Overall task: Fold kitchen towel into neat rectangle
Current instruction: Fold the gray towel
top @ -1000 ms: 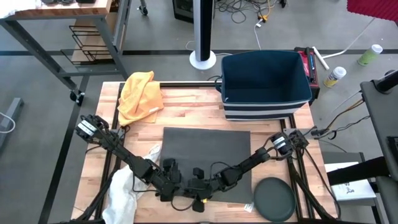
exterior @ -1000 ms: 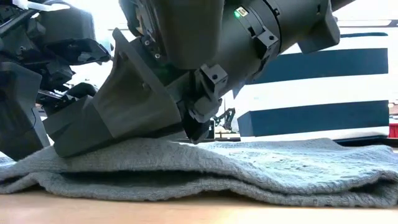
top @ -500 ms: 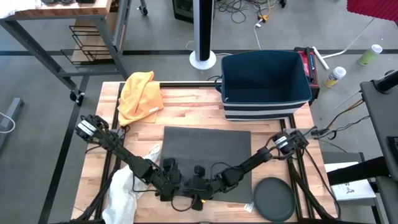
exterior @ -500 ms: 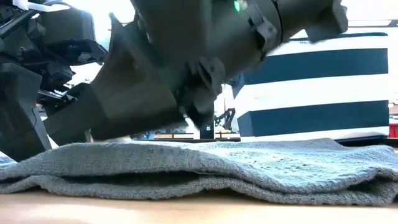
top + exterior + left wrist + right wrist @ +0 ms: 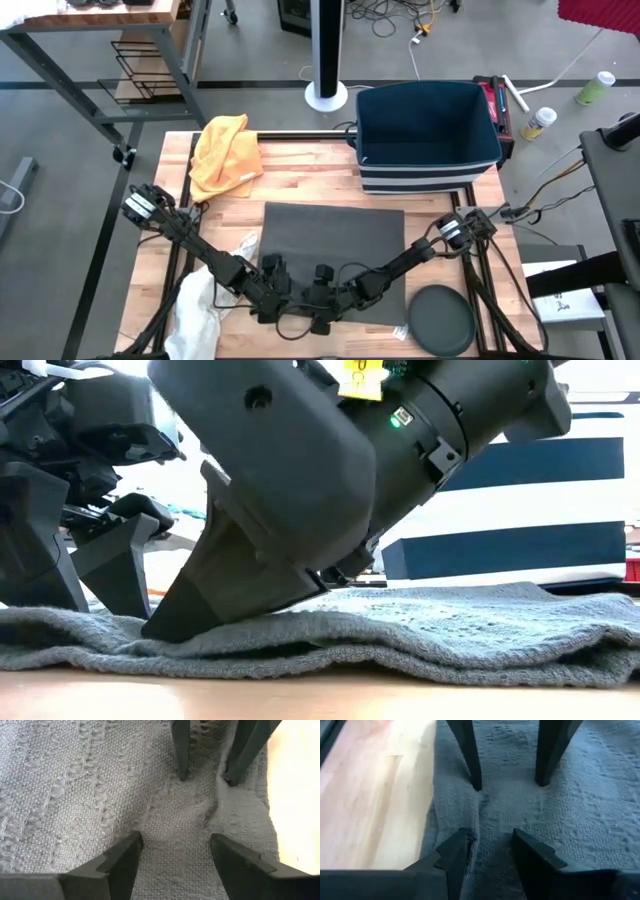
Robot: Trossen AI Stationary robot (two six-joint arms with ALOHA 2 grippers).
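Observation:
The dark grey kitchen towel (image 5: 332, 245) lies folded in layers on the wooden table (image 5: 300, 170). Both grippers stand at its near edge, tips facing each other a short way apart. My left gripper (image 5: 296, 300) is open, its two fingers (image 5: 128, 575) planted on the towel. My right gripper (image 5: 318, 298) is open too, slanting down onto the towel (image 5: 420, 625) from the right. In the right wrist view its fingers (image 5: 462, 851) sit beside the towel's edge (image 5: 440, 820). My left gripper rests both open fingertips (image 5: 131, 847) on the towel's top layer (image 5: 175, 845), close to the near edge. The fingers slant down from the table's left. The cloth lies flat under them, with nothing pinched between. My right gripper touches the towel's top layer (image 5: 492, 840) with its open fingertips (image 5: 175, 628), slanting down from the table's right. One finger sits right at the towel's edge. No cloth is pinched between the fingers, and the towel lies on the table.
A navy bin with striped sides (image 5: 428, 135) stands at the far right. A yellow cloth (image 5: 225, 150) lies at the far left. A white cloth (image 5: 195, 305) lies near left and a dark round disc (image 5: 442, 318) near right. Bare wood shows around the towel.
My right gripper has opened and let go of the towel's top layer. It has rolled and tipped, and its fingertips now rest lower on the cloth. The raised bulge of the top layer at the near edge has settled flatter.

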